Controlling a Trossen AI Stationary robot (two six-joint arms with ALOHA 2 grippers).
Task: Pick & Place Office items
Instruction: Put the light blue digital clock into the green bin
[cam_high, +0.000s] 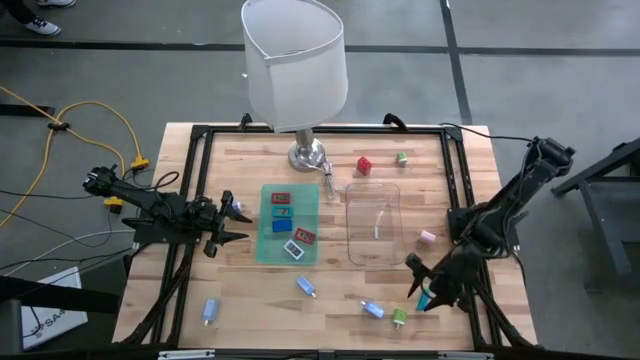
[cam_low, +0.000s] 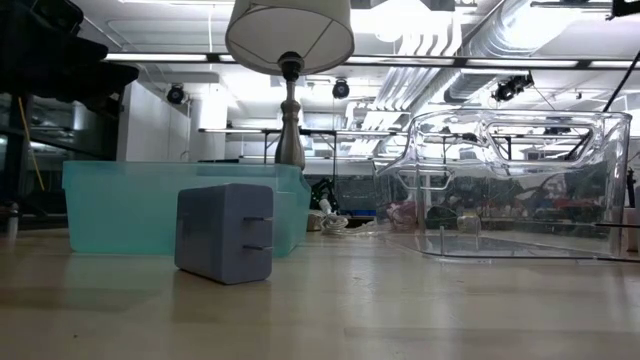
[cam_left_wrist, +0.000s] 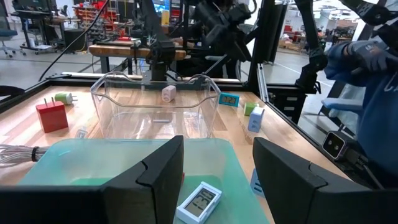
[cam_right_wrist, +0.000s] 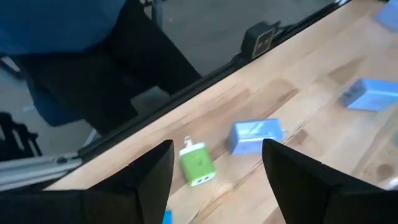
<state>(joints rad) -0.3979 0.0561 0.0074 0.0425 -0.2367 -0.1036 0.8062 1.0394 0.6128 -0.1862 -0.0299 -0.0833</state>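
The office items lie scattered over the wooden counter (cam_high: 330, 280). Four flat pieces rest in the green bin (cam_high: 288, 224): a red one (cam_high: 281, 197), a teal one (cam_high: 282, 211), a blue one (cam_high: 280, 226) and a red one (cam_high: 306, 237), with a white-faced piece (cam_high: 292, 249) at the bin's near edge. A red block (cam_high: 364, 165) and a green plug (cam_high: 401, 158) sit near the lamp (cam_high: 297, 75); a pink piece (cam_high: 427, 237) lies just beside the clear tray (cam_high: 372, 224). Toward the front edge lie light blue pieces (cam_high: 306, 287) and (cam_high: 211, 310), another blue one (cam_high: 372, 309) and a green one (cam_high: 399, 316) touching or nearly touching it.

The right pincer (cam_high: 420, 283) hangs low at the front right corner with its fingers spread, nothing between them; its own camera looks down on the green plug (cam_right_wrist: 197, 163) and the blue block (cam_right_wrist: 255, 137). The left pincer (cam_high: 232, 222) reaches in level from the left edge, fingers spread and empty, at the bin's left side, facing the tray (cam_left_wrist: 155, 109).

Digits show on some of the flat pieces; the white-faced one (cam_left_wrist: 199, 200) has a display with digits too.

Whether the tray holds anything can't be made out for certain. From counter height a grey plug block (cam_low: 224, 232) stands upright in front of the bin.
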